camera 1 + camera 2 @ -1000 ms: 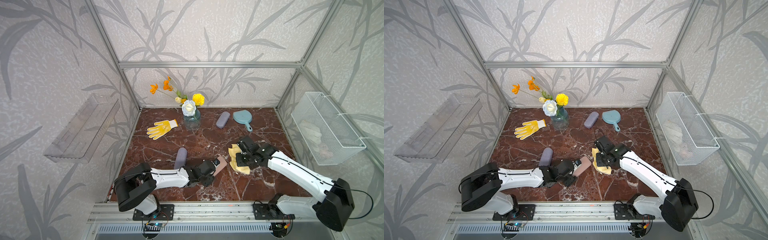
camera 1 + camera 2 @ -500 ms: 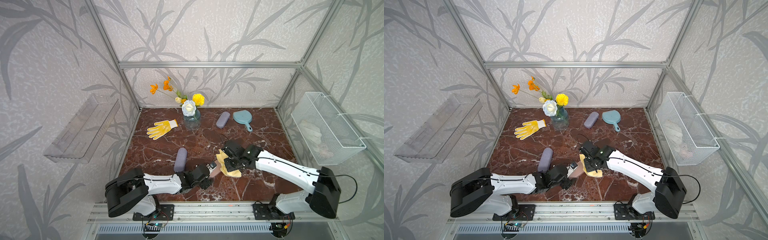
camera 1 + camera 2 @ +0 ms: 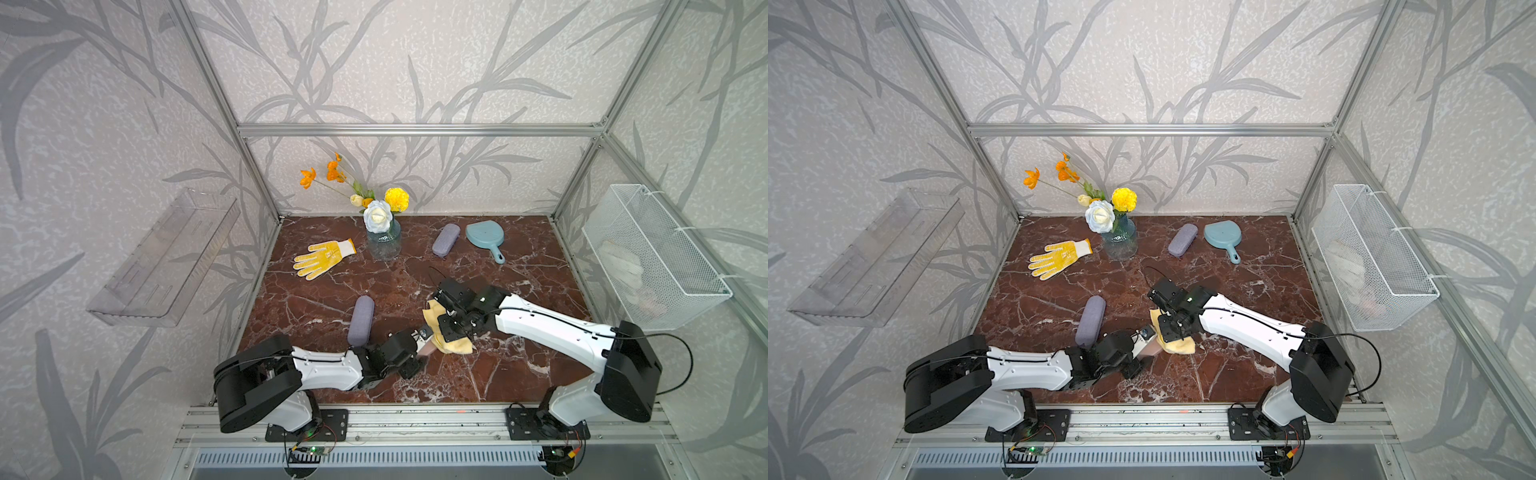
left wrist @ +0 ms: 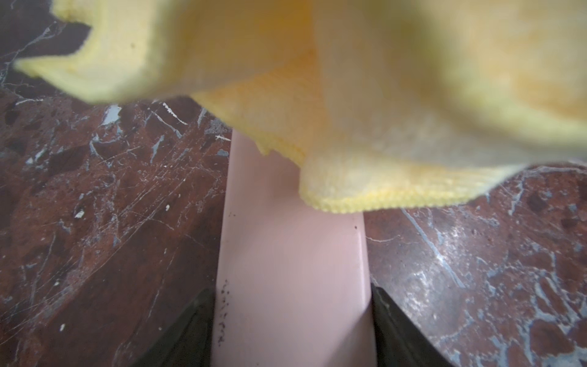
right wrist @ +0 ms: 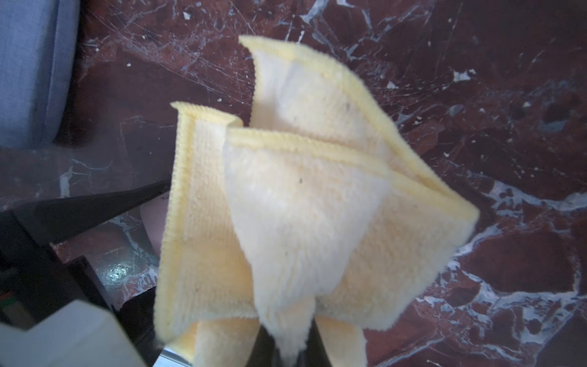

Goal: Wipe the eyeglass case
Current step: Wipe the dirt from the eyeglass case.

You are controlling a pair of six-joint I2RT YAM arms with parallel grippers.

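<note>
Red-brown marble bench [image 3: 519, 374], walled enclosure.
- Pink eyeglass case [image 4: 292, 270]: at 6 o'clock on the bench, near the front edge; clamped on both long sides by the left end effector [image 4: 292, 330].
- Yellow cloth [image 5: 286, 206]: bunched, pinched in the closed right end effector [image 5: 287, 352]; drapes over the case's far end, touching it.
- Grey fabric eyeglass case [image 3: 360, 320]: 9 o'clock, lying flat.
- Yellow work glove [image 3: 324, 259]: 10 o'clock.
- Glass vase of flowers [image 3: 384, 245]: 12 o'clock.
- Second grey case [image 3: 445, 241]: 1 o'clock.
- Blue hand mirror [image 3: 486, 239]: just beside it, at 2 o'clock.
</note>
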